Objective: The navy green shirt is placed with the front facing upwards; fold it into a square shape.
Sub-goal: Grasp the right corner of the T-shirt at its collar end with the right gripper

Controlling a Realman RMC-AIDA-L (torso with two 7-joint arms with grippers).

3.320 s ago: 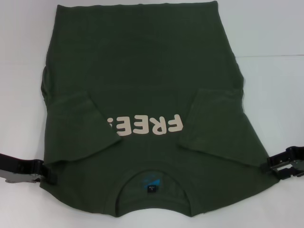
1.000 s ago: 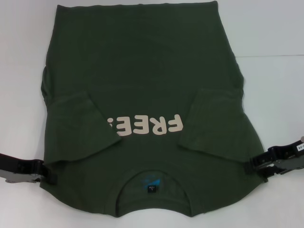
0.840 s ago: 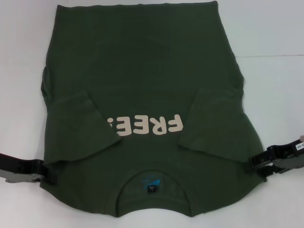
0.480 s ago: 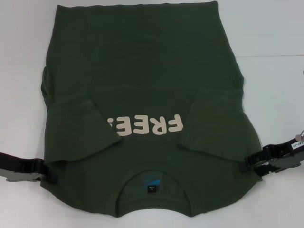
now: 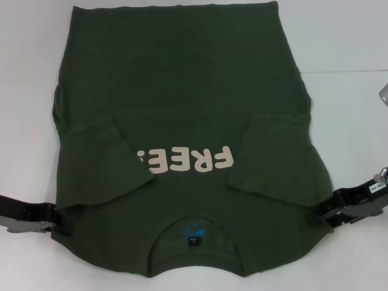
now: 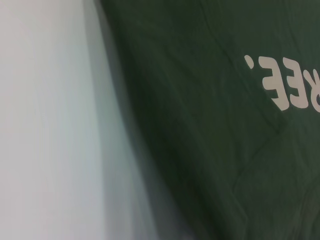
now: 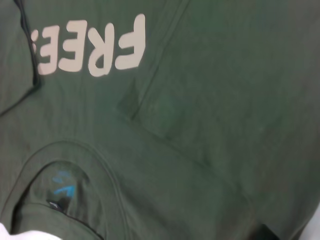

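Collar: you have the ribbed collar (image 5: 194,233) nearest you, a blue neck label (image 5: 193,237) inside it.
Left gripper: your left gripper (image 5: 60,219) sits at the shirt's near left shoulder edge; whether it pinches cloth cannot be told.
Right gripper: your right gripper (image 5: 324,212) touches the near right shoulder edge; its grip cannot be told either.
Shirt: the navy green shirt (image 5: 182,109) lies front up on the white table (image 5: 351,121), both sleeves folded inward.
Lettering: the cream "FREE!" lettering (image 5: 185,160) lies mid-chest, beyond the collar.
Hem: the hem lies farthest from you.
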